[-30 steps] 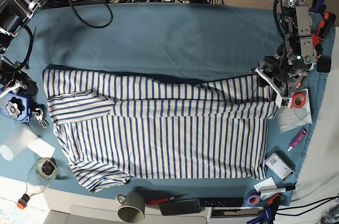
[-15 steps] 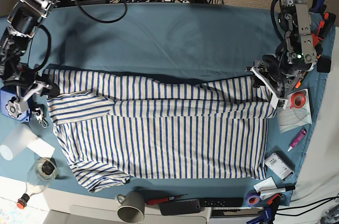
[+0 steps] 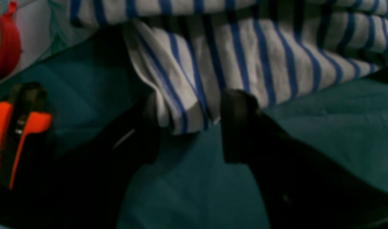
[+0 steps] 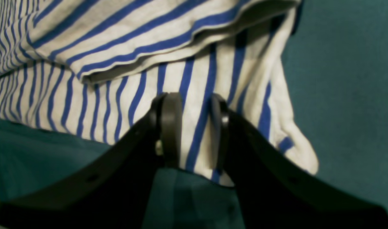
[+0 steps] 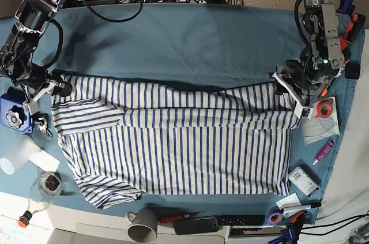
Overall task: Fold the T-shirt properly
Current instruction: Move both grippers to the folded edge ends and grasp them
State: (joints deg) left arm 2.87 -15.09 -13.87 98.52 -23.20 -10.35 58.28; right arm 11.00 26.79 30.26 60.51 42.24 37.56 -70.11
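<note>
The T-shirt [image 5: 173,140], white with thin blue stripes, lies spread on the teal table cloth [image 5: 184,42], its upper part folded down into a band. My left gripper [image 5: 291,91] is at the shirt's far right corner. In the left wrist view that gripper [image 3: 189,127] is open, and the shirt's corner [image 3: 181,114] lies loose between its fingers [image 3: 235,124]. My right gripper [image 5: 55,88] is at the far left corner. In the right wrist view it [image 4: 195,130] stands open over the shirt's edge [image 4: 194,95], with cloth between its fingers [image 4: 170,127].
A red tape roll [image 5: 324,108], papers and a pink marker [image 5: 323,151] lie right of the shirt. A blue knob block [image 5: 14,117], a plastic cup [image 5: 17,157] and a bottle [image 5: 43,189] sit at the left. A mug [image 5: 144,225] and a remote [image 5: 242,220] line the front edge.
My right arm has swung in from the table's left edge to the shirt's far left corner. The left gripper shifted slightly at the far right corner.
</note>
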